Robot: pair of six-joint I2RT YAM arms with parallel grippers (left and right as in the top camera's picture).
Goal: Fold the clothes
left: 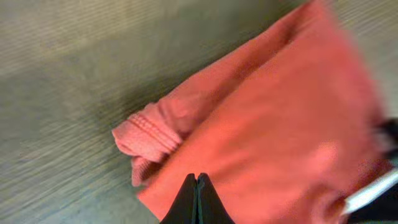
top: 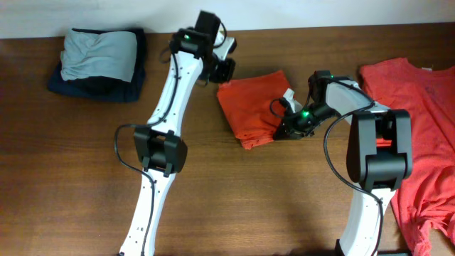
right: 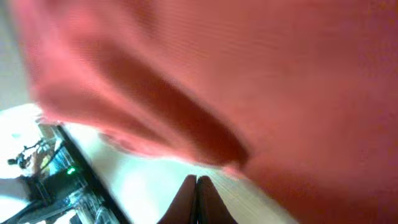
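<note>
Pressed-together black fingers fill the bottom of both wrist views. The left gripper (left: 197, 190) is closed with nothing between its tips and hangs over the folded orange-red T-shirt (top: 250, 107), beside a bunched ribbed hem or cuff (left: 146, 134) that sticks out of the packet. The right gripper (right: 196, 190) is closed too, with red cloth looming just above it. Whether it nips a thin layer cannot be told.

From overhead, the folded T-shirt lies mid-table, a little toward the far edge. It is a tilted packet with its longer side running roughly from far to near. The left gripper sits at the packet's far-left corner and the right gripper touches or nearly touches its right edge, so the packet lies between the two, about equally close to each.

A second orange-red T-shirt (top: 419, 121) lies spread open along the right edge of the table (top: 71, 178), well apart from the left arm, so it is probably the right arm's to reach. A stack of folded grey and dark garments (top: 96, 57) occupies the far-left corner. The brown wood is flat, and bare along the near edge except for the arms.
</note>
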